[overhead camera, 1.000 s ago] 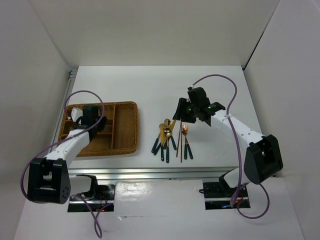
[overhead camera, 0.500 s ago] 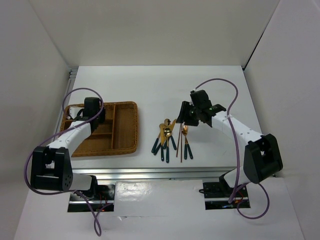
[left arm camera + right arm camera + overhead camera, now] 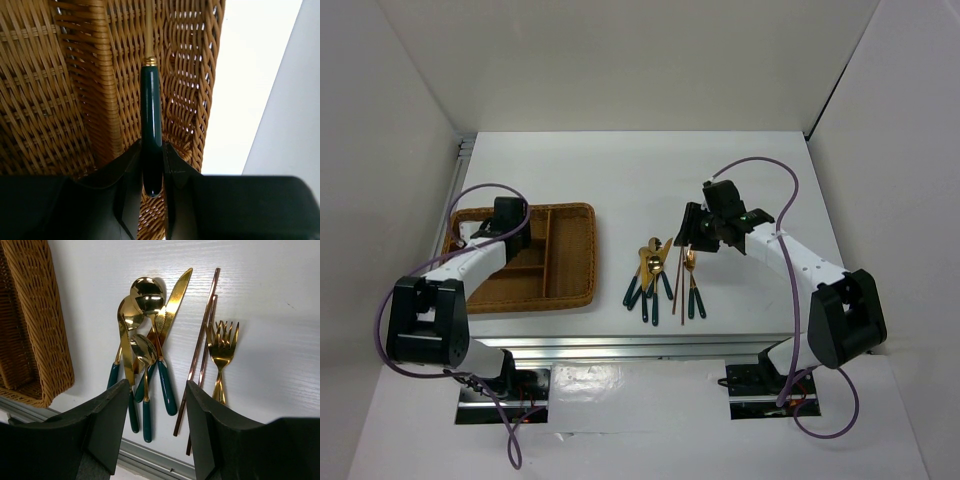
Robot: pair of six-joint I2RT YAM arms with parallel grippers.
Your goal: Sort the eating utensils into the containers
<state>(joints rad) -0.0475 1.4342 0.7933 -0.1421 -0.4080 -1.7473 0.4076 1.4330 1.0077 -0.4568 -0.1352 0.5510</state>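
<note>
1. The loose utensils [image 3: 660, 278] lie in a bunch on the white table [image 3: 760, 170], near its front edge and to the right of the tray, with their dark green handles pointing towards the arms' bases.
2. In the right wrist view the bunch fans out. Two big spoons [image 3: 146, 290] overlap a smaller one. A knife [image 3: 175, 295] slants across behind them. A pair of chopsticks [image 3: 205, 320] lies just beside them on the right, and a fork [image 3: 222, 347] comes after the chopsticks.
3. The right gripper [image 3: 692, 232] hangs above the gold heads of this bunch. Its fingers [image 3: 107, 425] stand well apart and hold nothing.
4. The woven tray [image 3: 592, 250] sits on the left part of the table, apart from the bunch. Its dividers split it into several compartments.
5. The left gripper [image 3: 151, 150] is over the far left part of the tray, clamped on the dark green handle of one utensil [image 3: 151, 110].
6. That utensil points away from the fingers along a narrow compartment, between a divider and the tray's outer wall. A gold collar and a thin gold stem show past the handle. Its head is out of view, so I cannot tell what kind it is, nor whether it touches the tray floor.
</note>
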